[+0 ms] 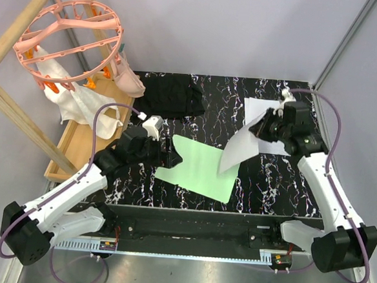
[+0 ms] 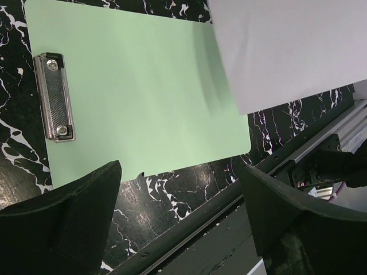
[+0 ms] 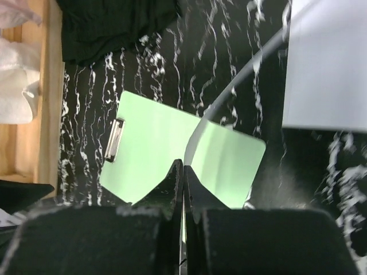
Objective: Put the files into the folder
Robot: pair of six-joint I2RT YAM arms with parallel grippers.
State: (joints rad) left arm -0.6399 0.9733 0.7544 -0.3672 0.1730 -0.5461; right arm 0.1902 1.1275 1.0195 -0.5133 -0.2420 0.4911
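Flat light-green rectangular clipboard folder (image 1: 202,171) lies on black marbled tabletop (image 1: 263,179), long axis crosswise, slightly skewed. Small dark metal clip (image 2: 54,97) end points at left gripper (image 1: 170,158), claw spread, empty. Right gripper (image 1: 262,127) pinches thin white paper sheet (image 1: 238,153), curled, drooping over folder's opposite end. Further white sheets (image 1: 255,108) lie flat beyond that end.

The sheet (image 1: 238,148) pinched in the right gripper (image 1: 259,128) hangs slanted over the right end of the folder (image 1: 199,171), screening that corner from above. The left gripper (image 1: 173,158), jaws wide, crowds the clip (image 2: 54,96) end. Between them the green face lies bare. Black fabric (image 1: 172,95) lies beyond a bare strip of marbled table (image 1: 209,120); a wooden tray (image 1: 78,147) borders the left
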